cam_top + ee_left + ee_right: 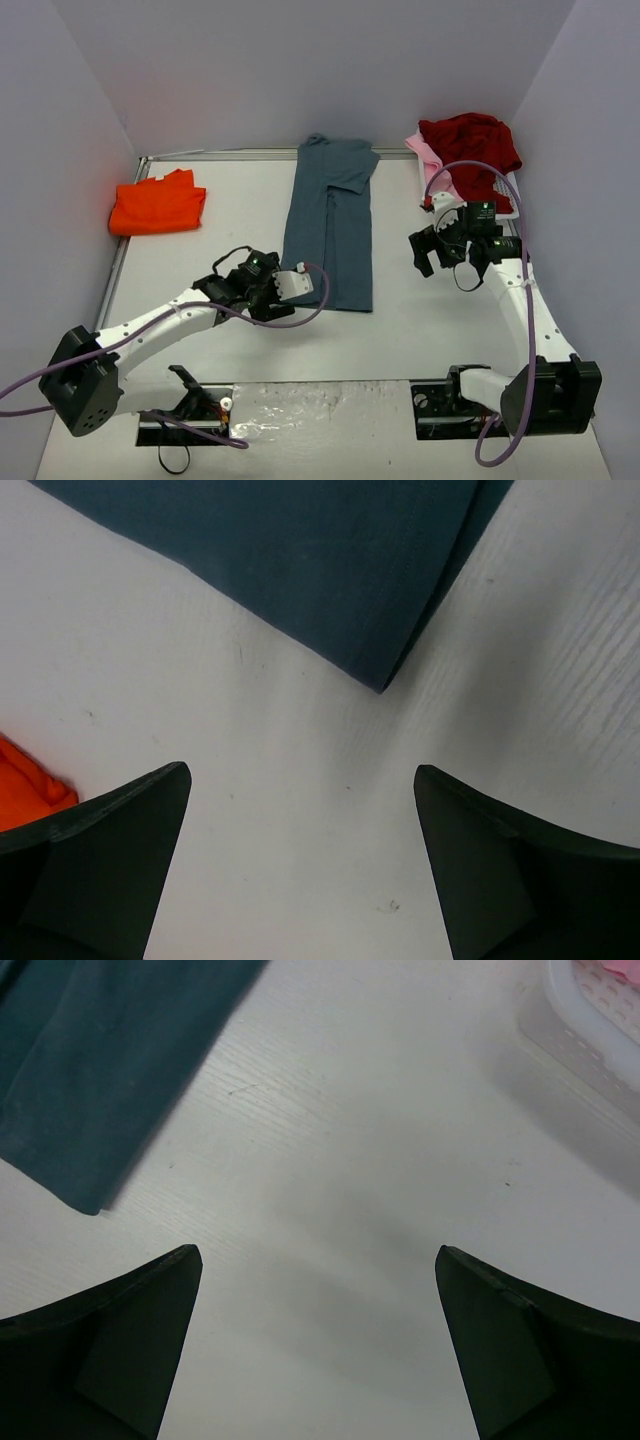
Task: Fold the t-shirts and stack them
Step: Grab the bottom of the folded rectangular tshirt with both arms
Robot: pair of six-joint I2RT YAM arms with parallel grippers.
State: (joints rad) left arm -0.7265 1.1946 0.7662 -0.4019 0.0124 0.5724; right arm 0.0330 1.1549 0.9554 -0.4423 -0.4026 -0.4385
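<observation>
At the upper left of the top view, the orange t-shirt [157, 203] is seen folded on the tabletop [410, 340]. The left end effector [300, 780] is held wide open and empty near a corner of the slate blue-grey t-shirt [330, 225], which is laid out as a long strip at the centre. The right end effector [318, 1260] is likewise spread open, with nothing gripped. At the upper right, the dark red t-shirt [470, 140] is heaped over the pale pink t-shirt [428, 155], which is mostly hidden; of the basket [565, 1020] beneath, little can be made out.

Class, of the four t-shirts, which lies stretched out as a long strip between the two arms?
The blue-grey t-shirt, mid-table. The orange t-shirt sits folded at far left; the dark red t-shirt and pink t-shirt are heaped at far right.
</observation>
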